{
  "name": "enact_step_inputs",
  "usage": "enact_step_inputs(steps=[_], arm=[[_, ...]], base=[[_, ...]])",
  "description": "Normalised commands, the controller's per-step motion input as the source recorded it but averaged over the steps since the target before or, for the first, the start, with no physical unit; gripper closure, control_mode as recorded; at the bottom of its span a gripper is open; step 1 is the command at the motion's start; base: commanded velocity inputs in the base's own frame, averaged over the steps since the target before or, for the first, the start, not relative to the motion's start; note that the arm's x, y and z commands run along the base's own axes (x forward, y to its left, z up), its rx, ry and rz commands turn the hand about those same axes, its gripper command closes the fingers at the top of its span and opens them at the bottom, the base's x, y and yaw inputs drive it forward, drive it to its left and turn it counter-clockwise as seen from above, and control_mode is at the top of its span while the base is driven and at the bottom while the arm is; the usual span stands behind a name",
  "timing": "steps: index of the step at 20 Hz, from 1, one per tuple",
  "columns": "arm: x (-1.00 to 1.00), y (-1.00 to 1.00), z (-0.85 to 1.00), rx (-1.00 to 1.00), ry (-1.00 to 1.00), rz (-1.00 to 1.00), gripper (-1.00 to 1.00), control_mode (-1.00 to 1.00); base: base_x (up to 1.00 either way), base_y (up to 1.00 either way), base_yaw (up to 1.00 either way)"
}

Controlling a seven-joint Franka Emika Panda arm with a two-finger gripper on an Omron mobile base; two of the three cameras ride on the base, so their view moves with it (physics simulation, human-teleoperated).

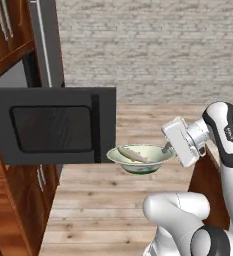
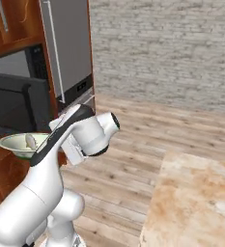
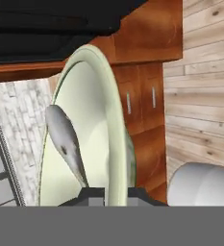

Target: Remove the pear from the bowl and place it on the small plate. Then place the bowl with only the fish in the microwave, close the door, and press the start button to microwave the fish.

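Note:
The pale cream-green bowl (image 1: 147,161) hangs level in the air just right of the open black microwave door (image 1: 53,125). My gripper (image 1: 166,148) is shut on the bowl's right rim. The silvery fish (image 1: 132,154) lies alone inside the bowl. In the hand view the bowl (image 3: 111,120) stands on edge with its rim pinched between my fingertips (image 3: 93,194), and the fish (image 3: 64,139) runs along its inside. The microwave (image 1: 13,75) with its grey interior sits up and left, behind the door. The pear and the small plate are out of view.
A steel fridge (image 2: 68,48) stands right of the microwave. Brown wooden cabinets (image 1: 23,200) run below and above the microwave. A speckled counter (image 2: 196,193) lies to my right, its brown side (image 1: 208,185) close to the arm. Wooden floor stretches ahead.

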Motion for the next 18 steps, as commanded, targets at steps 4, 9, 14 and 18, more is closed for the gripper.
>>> enact_step_inputs(steps=[4,9,14,18], arm=[[0.00,0.00,0.00,0.00,0.00,0.00,1.00,1.00],[0.00,0.00,0.00,0.00,0.00,0.00,1.00,1.00],[0.00,0.00,0.00,0.00,0.00,0.00,1.00,1.00],[0.00,0.00,0.00,0.00,0.00,0.00,1.00,1.00]], base=[[0.00,-1.00,-0.55],[0.42,-0.74,-0.45],[1.00,-0.02,-0.02],[1.00,-0.01,0.00]])
